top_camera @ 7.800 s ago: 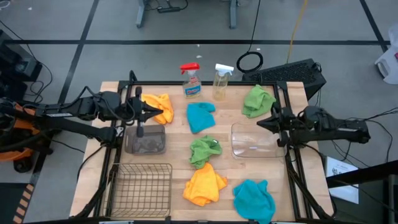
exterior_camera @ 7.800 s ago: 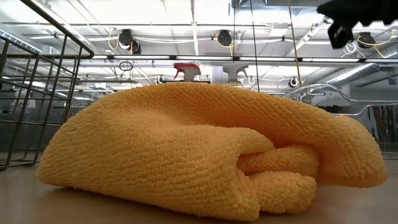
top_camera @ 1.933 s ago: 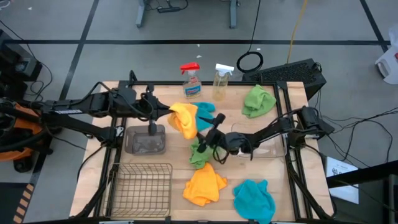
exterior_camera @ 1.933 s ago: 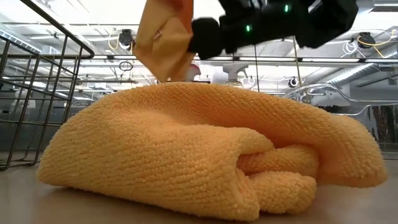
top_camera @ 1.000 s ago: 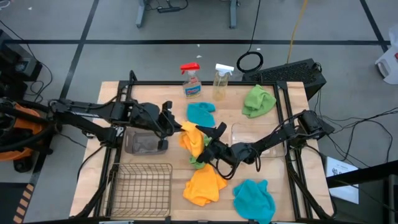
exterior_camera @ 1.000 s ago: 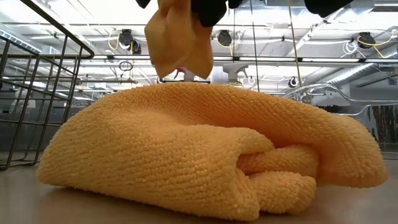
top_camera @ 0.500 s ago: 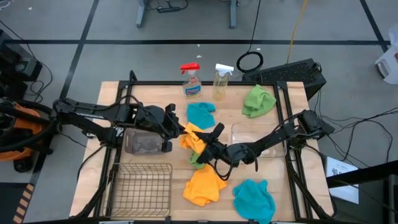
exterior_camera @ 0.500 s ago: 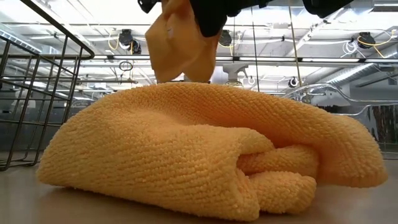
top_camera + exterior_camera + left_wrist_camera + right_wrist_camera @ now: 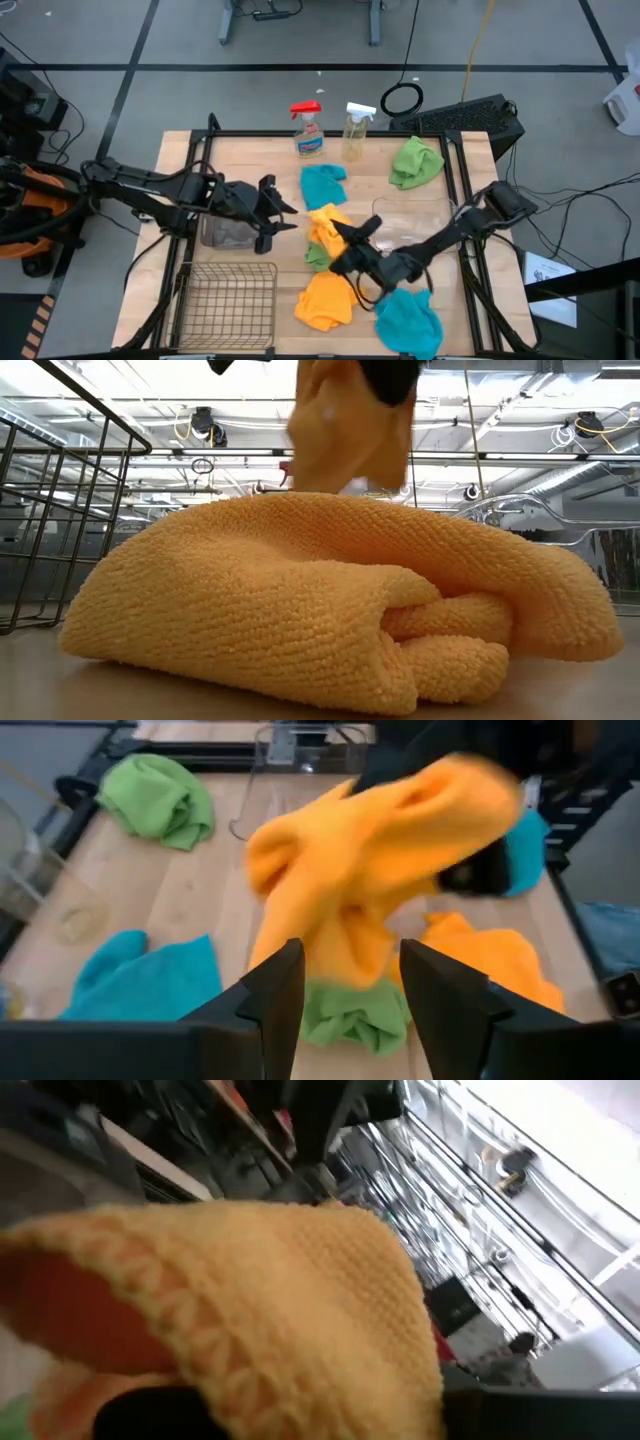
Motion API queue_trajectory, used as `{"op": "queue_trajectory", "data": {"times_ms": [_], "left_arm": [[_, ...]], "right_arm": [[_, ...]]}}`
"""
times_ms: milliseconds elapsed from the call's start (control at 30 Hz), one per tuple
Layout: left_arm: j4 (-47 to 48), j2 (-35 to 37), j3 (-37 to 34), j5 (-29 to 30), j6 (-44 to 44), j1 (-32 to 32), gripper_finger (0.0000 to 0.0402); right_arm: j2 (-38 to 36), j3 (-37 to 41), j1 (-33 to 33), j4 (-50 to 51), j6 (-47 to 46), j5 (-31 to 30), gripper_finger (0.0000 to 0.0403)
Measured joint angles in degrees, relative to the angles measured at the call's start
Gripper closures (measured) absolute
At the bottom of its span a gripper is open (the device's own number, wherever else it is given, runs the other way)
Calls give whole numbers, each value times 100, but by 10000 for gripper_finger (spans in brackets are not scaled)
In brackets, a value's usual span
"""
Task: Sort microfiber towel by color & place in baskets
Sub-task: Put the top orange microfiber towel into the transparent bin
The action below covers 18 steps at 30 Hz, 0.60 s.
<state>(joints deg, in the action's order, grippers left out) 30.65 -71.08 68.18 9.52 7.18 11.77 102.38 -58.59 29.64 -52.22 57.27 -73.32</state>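
A yellow-orange microfiber towel (image 9: 326, 226) hangs in the air over the table's middle, held by my right gripper (image 9: 347, 240), which is shut on it. In the low view the same towel (image 9: 350, 430) dangles behind a second yellow towel (image 9: 330, 600) that lies flat on the table. My left gripper (image 9: 285, 217) stands open just left of the hanging towel (image 9: 370, 890) and is apart from it. A green towel (image 9: 316, 257) lies below it. The grey tub (image 9: 232, 232), the clear tub (image 9: 415, 222) and the wire-mesh basket (image 9: 225, 298) stand on the table. My right gripper holds the yellow towel by a bunched upper part (image 9: 455, 815), coming at it slanting from the table's right. Its own body hides the fingers, so the number of layers cannot be told. The towel hangs slack below the hold, lifted clear of the table.
A teal towel (image 9: 322, 185) and a green towel (image 9: 415, 160) lie toward the far edge, and another teal towel (image 9: 408, 316) lies near the front edge. Two spray bottles (image 9: 308, 130) (image 9: 356, 130) stand at the far edge.
The yellow towel has passed from my left gripper to my right one. The left gripper has let go and is now slightly nearer the table's middle. The right gripper has carried the hanging towel a little toward the near edge and right.
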Motion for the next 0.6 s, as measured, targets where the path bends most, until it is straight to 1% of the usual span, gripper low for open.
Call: {"op": "queue_trajectory", "data": {"times_ms": [67, 167, 300, 367, 467, 600], "left_arm": [[32, 42, -108, 274, 16, 132, 229], [40, 72, -285, 686, 260, 315, 228], [-319, 75, -609, 994, 455, 559, 228], [-720, 73, -792, 1021, 452, 663, 228], [-1684, 72, -1056, 1038, 449, 751, 228], [-2509, -4, -1294, 1053, 417, 790, 228]], "right_arm": [[-175, 0, 212, 98, -17, -43, 402], [-535, 0, 520, 380, -97, -117, 402], [-1249, 0, 810, 913, -269, -356, 402], [-1630, 0, 919, 1352, -491, -606, 402], [-2130, 0, 1100, 2204, -1075, -740, 402], [-2645, 0, 1447, 3385, -2055, -1399, 403]]}}
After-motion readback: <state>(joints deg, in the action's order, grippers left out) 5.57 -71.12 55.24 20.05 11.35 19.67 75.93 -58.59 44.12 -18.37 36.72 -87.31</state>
